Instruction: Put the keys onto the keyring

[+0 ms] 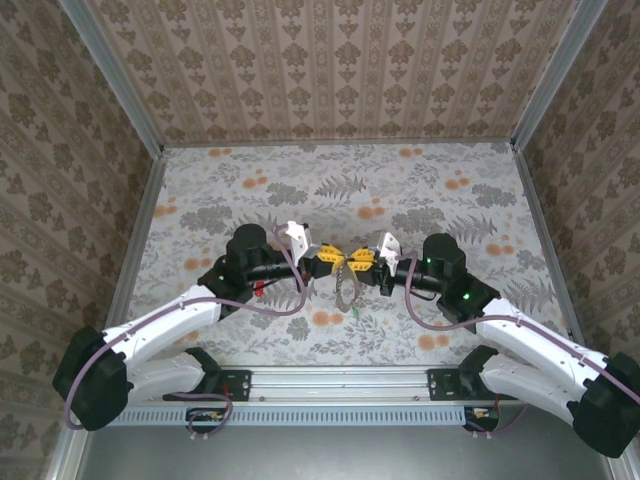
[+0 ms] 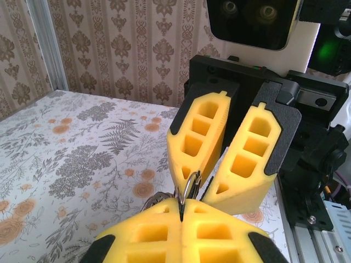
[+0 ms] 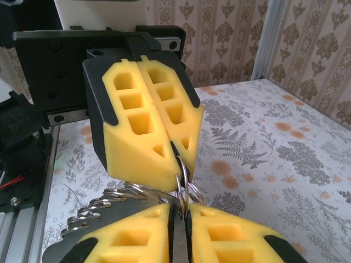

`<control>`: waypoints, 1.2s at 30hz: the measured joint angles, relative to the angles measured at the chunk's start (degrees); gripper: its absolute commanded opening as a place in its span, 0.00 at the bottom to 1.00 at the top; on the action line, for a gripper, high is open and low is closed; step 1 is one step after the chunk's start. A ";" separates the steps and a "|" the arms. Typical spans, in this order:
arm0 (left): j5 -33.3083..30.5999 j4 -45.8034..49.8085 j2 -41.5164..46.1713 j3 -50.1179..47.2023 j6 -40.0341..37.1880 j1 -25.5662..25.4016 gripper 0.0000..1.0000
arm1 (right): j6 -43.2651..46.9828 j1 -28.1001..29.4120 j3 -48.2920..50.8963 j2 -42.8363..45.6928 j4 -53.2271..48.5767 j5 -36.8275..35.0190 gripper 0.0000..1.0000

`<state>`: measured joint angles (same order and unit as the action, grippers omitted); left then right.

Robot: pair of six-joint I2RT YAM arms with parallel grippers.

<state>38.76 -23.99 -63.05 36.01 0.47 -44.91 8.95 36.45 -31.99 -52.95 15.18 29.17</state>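
Observation:
Both grippers meet tip to tip over the middle of the table. My left gripper (image 1: 333,263) (image 2: 181,211) is shut on a thin steel ring of the keyring (image 2: 192,185) (image 3: 182,181). My right gripper (image 1: 352,263) (image 3: 180,216) faces it, part open around the same cluster of rings, with a flat grey metal strip showing between its pads. Under the tips the keyring's large wire loop (image 1: 340,290) hangs down. A coil of metal loops (image 3: 93,211) trails to the left of my right fingers. A tiny green key (image 1: 355,312) hangs at the bottom of the loop.
The floral tabletop (image 1: 330,180) stretches away behind the grippers, closed in by patterned walls and metal corner posts (image 1: 120,90). An aluminium rail (image 1: 340,380) carrying the arm bases runs along the near edge.

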 measured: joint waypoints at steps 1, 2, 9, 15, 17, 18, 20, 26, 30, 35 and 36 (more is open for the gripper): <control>0.00 -0.11 0.00 0.00 0.00 0.00 0.00 | -0.20 -0.04 0.00 0.00 0.13 0.00 0.16; 0.00 -0.20 0.00 0.00 0.00 0.00 0.00 | -0.24 -0.09 0.00 0.00 0.31 0.00 0.15; -0.57 -1.60 -0.42 0.00 0.00 0.00 0.00 | -1.40 -0.66 0.02 -0.02 1.40 0.11 0.00; -0.59 -0.79 -0.66 0.00 -0.04 -0.09 0.16 | -0.48 -0.94 -0.28 0.13 -0.81 0.50 0.00; -0.59 1.31 -0.48 0.00 -0.44 -0.28 0.18 | 1.42 -0.94 -1.79 0.13 -5.25 0.72 0.00; -0.59 2.27 -0.31 0.00 -0.70 -0.37 0.18 | 2.25 -0.94 -2.60 0.13 -7.17 0.74 0.00; -0.33 4.81 0.13 0.15 -1.70 -0.37 0.19 | 4.35 -0.92 -4.55 0.13 -11.26 0.85 0.00; 2.10 10.80 0.20 2.71 -4.63 -0.37 0.19 | 7.52 -0.92 -6.93 0.07 -17.31 1.01 0.00; 3.13 12.04 -0.24 3.78 -5.25 -0.37 0.20 | 7.87 -0.87 -7.21 -0.07 -18.25 1.16 0.00; 3.74 12.07 -0.68 3.93 -5.86 -0.37 0.18 | 7.37 -0.76 -7.17 -0.48 -18.01 1.31 0.00; 3.78 12.07 -0.74 3.93 -6.01 -0.37 0.18 | 7.17 -0.76 -7.13 -0.48 -17.75 1.31 0.00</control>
<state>42.54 -11.92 -63.79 39.94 -5.54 -45.28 16.12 35.68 -39.11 -53.43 -2.57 30.48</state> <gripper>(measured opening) 0.186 0.058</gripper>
